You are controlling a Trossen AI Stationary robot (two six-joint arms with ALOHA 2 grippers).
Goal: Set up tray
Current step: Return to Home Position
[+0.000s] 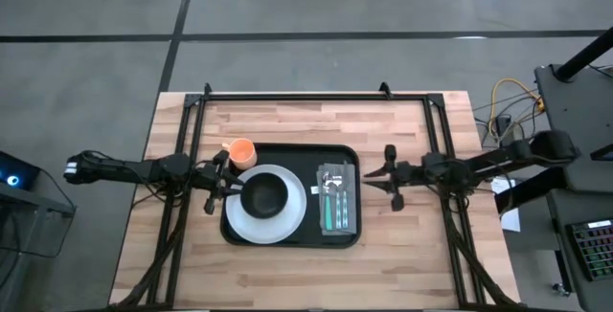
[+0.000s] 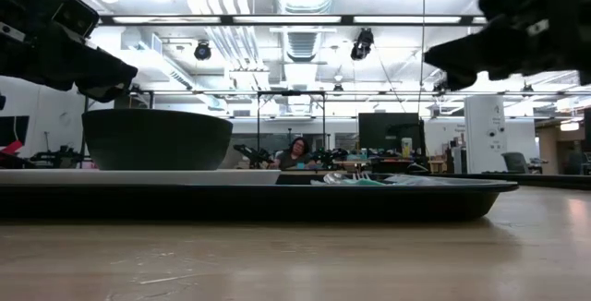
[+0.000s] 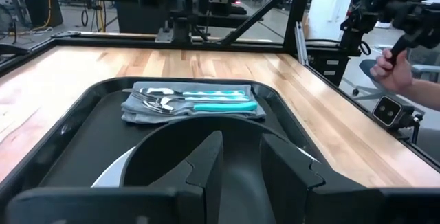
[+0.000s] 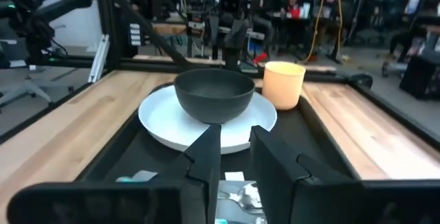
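Note:
The black tray (image 1: 290, 237) lies on the middle of the wooden table. On it are a white plate (image 1: 287, 218) with a black bowl (image 1: 264, 195) standing on it, an orange cup (image 1: 241, 151) at the tray's far left corner, and a grey napkin with teal-handled cutlery (image 1: 336, 200) on the right side. My left gripper (image 1: 222, 184) hovers just left of the bowl, above its rim (image 2: 92, 70), its fingers slightly apart and empty. My right gripper (image 1: 374, 179) hovers at the tray's right edge, its fingers slightly apart and empty.
A black metal frame (image 1: 316, 96) runs along the table's far edge and down both sides. Bare wood lies in front of the tray and beside it. Beyond the table, a person's hand (image 3: 395, 69) holds a device, and another person (image 2: 297, 150) sits far back.

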